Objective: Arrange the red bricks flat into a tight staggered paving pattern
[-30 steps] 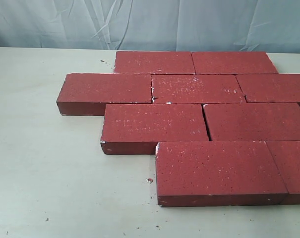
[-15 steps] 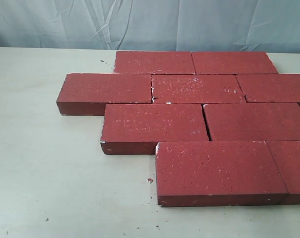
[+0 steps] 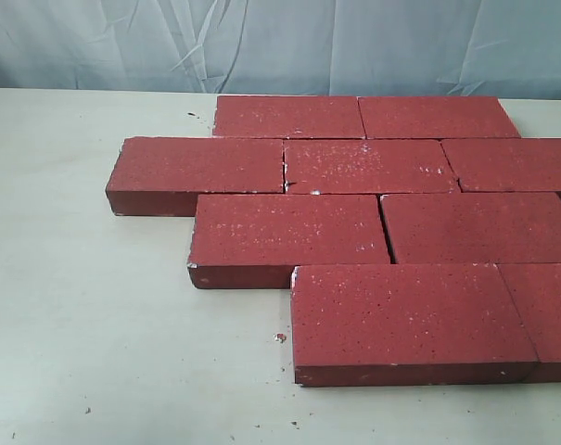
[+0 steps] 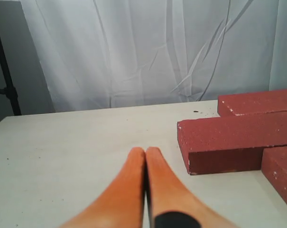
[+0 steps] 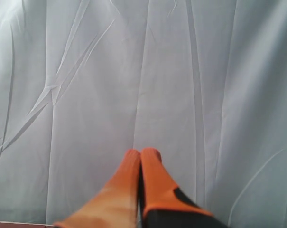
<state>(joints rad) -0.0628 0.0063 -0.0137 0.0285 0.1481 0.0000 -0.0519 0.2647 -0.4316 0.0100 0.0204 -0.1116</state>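
Note:
Several dark-red bricks (image 3: 373,167) lie flat on the pale table (image 3: 85,306) in four staggered rows, edges touching, the right ones cut by the exterior view's edge. The nearest full brick (image 3: 410,315) sits at the front. Neither gripper shows in the exterior view. In the left wrist view my left gripper (image 4: 145,150) is shut and empty, its orange fingers (image 4: 129,190) pressed together above bare table, apart from the end of a brick (image 4: 238,137). My right gripper (image 5: 142,153) is shut and empty, facing only the white curtain (image 5: 134,71).
A white curtain (image 3: 280,46) hangs behind the table's far edge. Small crumbs (image 3: 280,337) lie on the table by the front brick. A dark stand (image 4: 5,80) stands off the table's far corner in the left wrist view.

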